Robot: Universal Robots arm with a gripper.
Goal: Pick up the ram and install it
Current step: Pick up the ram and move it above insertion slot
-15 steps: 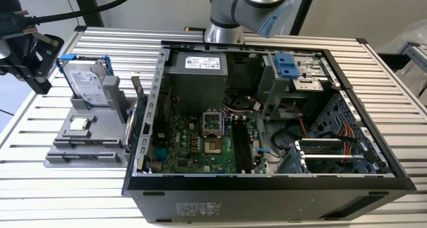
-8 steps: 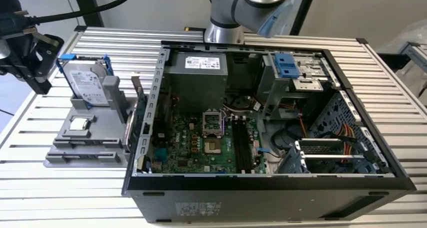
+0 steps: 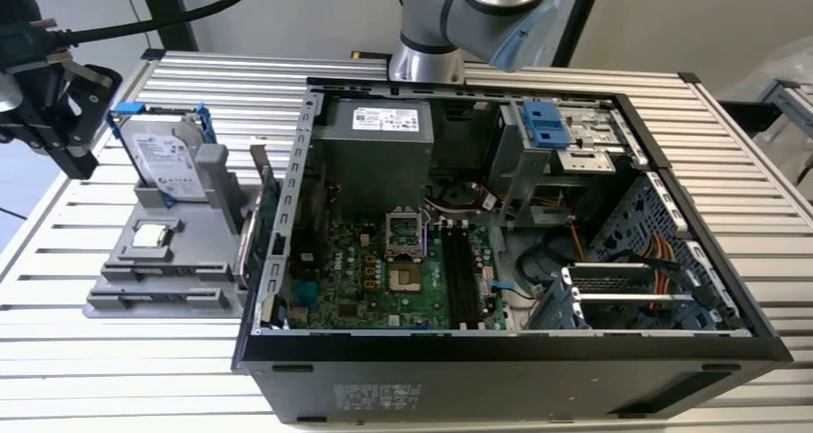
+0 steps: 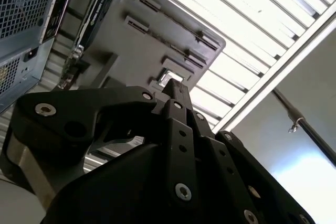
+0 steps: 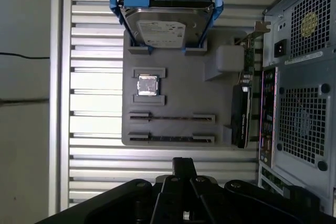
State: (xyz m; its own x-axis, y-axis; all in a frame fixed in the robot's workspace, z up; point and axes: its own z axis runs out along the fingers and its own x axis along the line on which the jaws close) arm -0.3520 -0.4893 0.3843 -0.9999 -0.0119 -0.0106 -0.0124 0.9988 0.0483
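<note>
Hand [image 3: 76, 162] hovers above the bench [image 3: 76, 376] at the exterior view's left, outside the open computer case [image 3: 508, 376]. In both wrist views its fingers [image 5: 184, 163] look pressed together with nothing between them.

Ram [image 5: 172, 118], as best I can judge, is that thin dark strip standing edge-on in a long slot of the grey holder [image 5: 178, 93], just beside the processor chip [image 5: 147, 85] and well apart from the hand.

Trouble spots now. With the fingers together, a descent would land on the stick's top edge rather than straddle it, and that could crack it or jam it in the slot. A second slot [image 5: 172, 139] sits just beside, so a small sideways error puts a finger in the wrong groove. Gripped off-centre, so long a stick may tilt.

And the case: the tall card [image 5: 241, 114] at the holder's edge and the case wall stand near any path across. The memory sockets [image 3: 460, 281] are narrow, so a skewed stick could bind.
</note>
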